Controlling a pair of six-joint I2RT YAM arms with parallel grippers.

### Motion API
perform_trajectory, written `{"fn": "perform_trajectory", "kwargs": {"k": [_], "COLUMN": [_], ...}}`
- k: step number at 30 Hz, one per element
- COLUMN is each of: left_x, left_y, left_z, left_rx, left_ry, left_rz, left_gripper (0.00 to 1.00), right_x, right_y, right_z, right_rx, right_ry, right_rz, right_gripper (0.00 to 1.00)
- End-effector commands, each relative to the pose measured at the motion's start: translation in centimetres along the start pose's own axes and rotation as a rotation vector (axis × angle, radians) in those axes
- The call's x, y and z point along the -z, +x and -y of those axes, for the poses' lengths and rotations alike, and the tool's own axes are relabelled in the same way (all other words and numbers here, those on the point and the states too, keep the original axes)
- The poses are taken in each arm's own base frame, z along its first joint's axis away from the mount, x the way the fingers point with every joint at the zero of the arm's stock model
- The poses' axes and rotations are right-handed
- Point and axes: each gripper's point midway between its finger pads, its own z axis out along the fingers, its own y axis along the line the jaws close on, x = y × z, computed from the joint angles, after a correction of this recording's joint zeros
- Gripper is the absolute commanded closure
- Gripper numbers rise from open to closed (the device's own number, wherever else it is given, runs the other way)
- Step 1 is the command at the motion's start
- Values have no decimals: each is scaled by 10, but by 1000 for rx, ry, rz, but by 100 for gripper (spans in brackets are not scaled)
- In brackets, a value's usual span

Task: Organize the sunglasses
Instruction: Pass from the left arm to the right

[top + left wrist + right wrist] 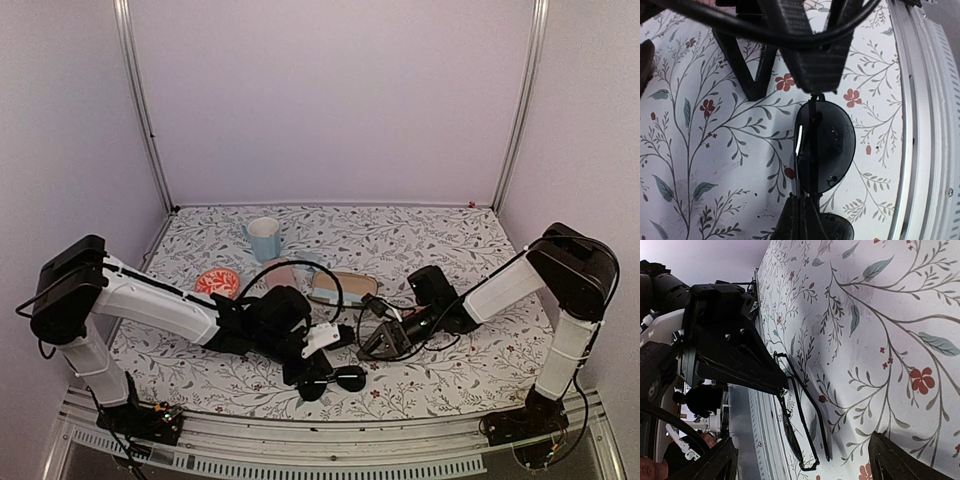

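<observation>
Left jaws pinch the black wire sunglasses at the near edge of the surface, long axis running left-right. Right jaws are spread, empty, just to their right.

Glossy, smooth dark lenses in thin black wire on the black wire-framed sunglasses. Matt, cloth-like white table cover printed with leaves and red flowers. Brushed silver metal table-edge rail, dull sheen. Matt black, finely ribbed plastic fingers of the left gripper.
</observation>
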Motion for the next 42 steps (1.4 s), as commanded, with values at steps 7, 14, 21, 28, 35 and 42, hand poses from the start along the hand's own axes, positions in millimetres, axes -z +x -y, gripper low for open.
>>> {"fn": "perform_trajectory", "kwargs": {"k": [7,14,21,28,35,42], "left_x": [8,13,14,14,13,13], "left_y": [-12,-12,-10,-9,-9,-10], "left_z": [-4,-1,5,6,7,9], "left_rx": [-98,-132,-149,-151,-151,-155], "left_ry": [-139,-177,-178,-184,-181,-178], "left_rz": [76,97,99,99,99,101], "left_gripper": [100,100,100,100,100,100], "right_x": [-25,-35,-42,-48,-50,-50], "right_y": [10,18,18,21,24,20], "right_z": [-14,-18,-21,-24,-22,-22], "right_rx": [31,36,56,64,65,70], "right_ry": [-71,-75,-67,-73,-64,-58], "right_rz": [-77,-123,-147,-168,-181,-176], "right_gripper": [13,19,25,35,51,65]}}
